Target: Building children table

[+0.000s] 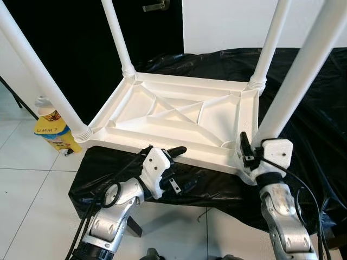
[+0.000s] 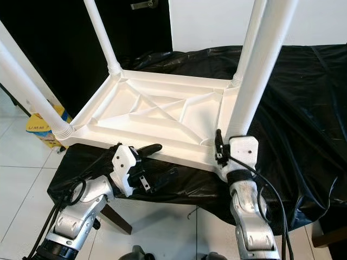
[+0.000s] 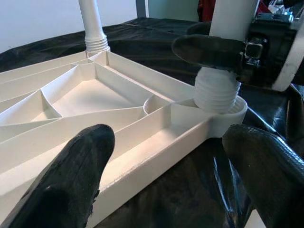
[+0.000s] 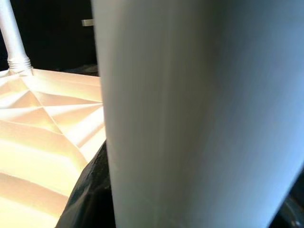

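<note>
Your right gripper [image 1: 245, 153] clamps the near-right leg [image 1: 295, 86] of the upturned tabletop [image 1: 179, 116] at its corner socket. Your left gripper [image 1: 181, 168] straddles the tabletop's near edge, fingers spread wide and holding nothing.

Table top [image 1: 179, 116], white, upside down, ribbed underside up: one.
Table legs, white, standing upright in the corner sockets: four — near left [image 1: 38, 76], far left [image 1: 116, 35], far right [image 1: 271, 43], near right [image 1: 306, 70].
Black sheet [image 1: 309, 108] under the table top: one.
Yellow carton [image 1: 54, 132] on the floor at the left: one.
Bottle [image 1: 46, 106] with a white cap, just behind the carton: one.
Door handle [image 1: 154, 6], metal, on the dark door behind: one.
Grippers: two — left gripper [image 1: 181, 168], right gripper [image 1: 246, 149].
</note>
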### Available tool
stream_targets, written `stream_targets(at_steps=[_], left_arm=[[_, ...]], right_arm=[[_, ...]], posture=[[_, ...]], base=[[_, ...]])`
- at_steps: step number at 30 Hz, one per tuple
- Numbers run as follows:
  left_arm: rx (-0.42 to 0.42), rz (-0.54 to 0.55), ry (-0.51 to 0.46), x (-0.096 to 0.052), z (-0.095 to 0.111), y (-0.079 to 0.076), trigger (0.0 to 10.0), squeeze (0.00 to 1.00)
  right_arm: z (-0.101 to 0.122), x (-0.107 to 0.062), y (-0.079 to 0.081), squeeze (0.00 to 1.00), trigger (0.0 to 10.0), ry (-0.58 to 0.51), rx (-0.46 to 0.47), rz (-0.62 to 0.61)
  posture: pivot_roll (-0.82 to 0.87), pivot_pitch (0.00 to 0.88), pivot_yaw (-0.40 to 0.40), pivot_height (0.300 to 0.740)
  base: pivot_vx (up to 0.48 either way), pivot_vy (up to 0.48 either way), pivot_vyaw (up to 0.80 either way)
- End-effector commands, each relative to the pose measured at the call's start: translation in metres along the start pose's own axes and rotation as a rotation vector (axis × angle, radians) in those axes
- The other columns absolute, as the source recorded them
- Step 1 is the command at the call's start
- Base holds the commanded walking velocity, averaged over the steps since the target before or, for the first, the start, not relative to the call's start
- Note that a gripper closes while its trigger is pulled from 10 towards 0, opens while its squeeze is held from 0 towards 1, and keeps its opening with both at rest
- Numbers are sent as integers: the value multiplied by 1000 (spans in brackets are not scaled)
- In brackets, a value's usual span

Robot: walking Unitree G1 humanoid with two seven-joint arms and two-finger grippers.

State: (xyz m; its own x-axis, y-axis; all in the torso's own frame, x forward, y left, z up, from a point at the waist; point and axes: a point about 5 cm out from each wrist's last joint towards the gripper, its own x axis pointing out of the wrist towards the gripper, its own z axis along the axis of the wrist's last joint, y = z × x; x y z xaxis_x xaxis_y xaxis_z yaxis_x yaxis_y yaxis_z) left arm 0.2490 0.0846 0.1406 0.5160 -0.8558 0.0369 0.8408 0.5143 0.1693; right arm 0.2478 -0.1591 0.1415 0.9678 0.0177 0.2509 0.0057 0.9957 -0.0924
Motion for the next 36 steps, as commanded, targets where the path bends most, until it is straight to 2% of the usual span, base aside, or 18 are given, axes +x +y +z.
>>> stream_targets(at_steps=[1, 5, 11, 12, 14, 16, 19, 24, 30, 31, 36], left_arm=[[-4, 18, 5, -1, 0, 1, 10000, 0], [-5, 20, 2, 0, 0, 2, 10000, 0], [-6, 18, 0, 1, 1, 1, 10000, 0], [-4, 22, 2, 1, 1, 2, 10000, 0], [-4, 22, 2, 1, 1, 2, 10000, 0], [-8, 34, 4, 0, 1, 4, 10000, 0], [-10, 37, 6, 0, 2, 4, 10000, 0], [-15, 37, 6, -1, 2, 3, 10000, 0], [-17, 38, 5, 0, 2, 2, 10000, 0], [-17, 36, 4, 1, 3, 2, 10000, 0], [-17, 33, 2, 3, 4, 2, 10000, 0]], right_arm=[[-16, -8, 3, 0, 10000, 81, 8, 10], [-26, -7, -1, 0, 10000, 116, 25, -11], [-30, -7, -5, 0, 10000, 131, 13, -14], [-32, -9, -7, 0, 10000, 135, -22, 5], [-32, -9, -7, 0, 10000, 135, -22, 5], [-32, -15, -6, 0, 10000, 131, -93, 68], [-28, -23, -2, 0, 10000, 114, -145, 134], [-27, -30, 2, 0, 10000, 112, -161, 175], [-30, -31, -1, 0, 10000, 130, -114, 181], [-33, -27, -2, 0, 10000, 147, -45, 169], [-37, -22, -4, 0, 10000, 166, 48, 145]], posture=[[5, 55, 51, 740], [6, 49, 50, 740], [11, 49, 44, 740], [9, 52, 45, 740], [9, 52, 45, 740], [10, 60, 40, 740], [8, 67, 40, 740], [7, 72, 42, 740], [3, 82, 49, 740], [2, 86, 54, 740], [3, 90, 55, 740]], base=[[0, 0, 0], [0, 0, 0], [0, 0, 0], [0, 0, 0], [0, 0, 0], [0, 0, 0], [0, 0, 0], [0, 0, 0], [0, 0, 0], [0, 0, 0], [0, 0, 0]])
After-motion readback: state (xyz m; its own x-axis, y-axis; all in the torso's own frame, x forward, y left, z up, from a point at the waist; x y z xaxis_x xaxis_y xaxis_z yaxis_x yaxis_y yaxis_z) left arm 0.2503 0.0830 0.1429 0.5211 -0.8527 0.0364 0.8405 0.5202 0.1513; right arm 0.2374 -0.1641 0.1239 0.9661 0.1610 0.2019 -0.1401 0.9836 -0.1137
